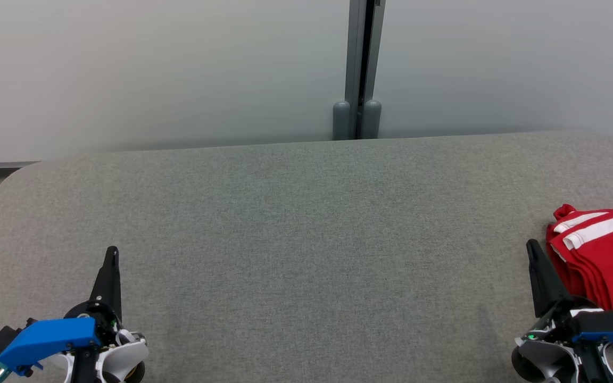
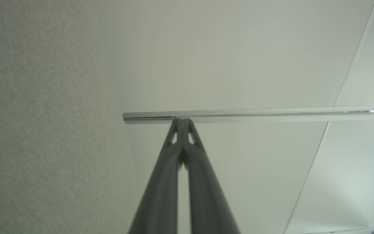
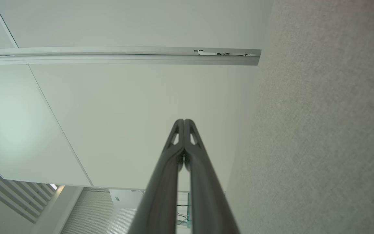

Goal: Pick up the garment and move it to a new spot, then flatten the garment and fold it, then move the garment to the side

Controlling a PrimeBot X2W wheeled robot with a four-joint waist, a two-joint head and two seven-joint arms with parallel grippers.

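Observation:
A red garment with white stripes lies folded in a layered stack at the right edge of the grey fabric table. My right gripper rests at the lower right, just left of the stack and apart from it, fingers pressed together with nothing between them. At the lower left my left gripper sits over bare table, also shut and empty. In the left wrist view the left gripper has its tips touching, and in the right wrist view the right gripper does too.
A pale partition wall with a grey vertical post stands behind the table's far edge. The table's rounded left corner drops off toward a metal ledge. The garment runs past the head view's right border.

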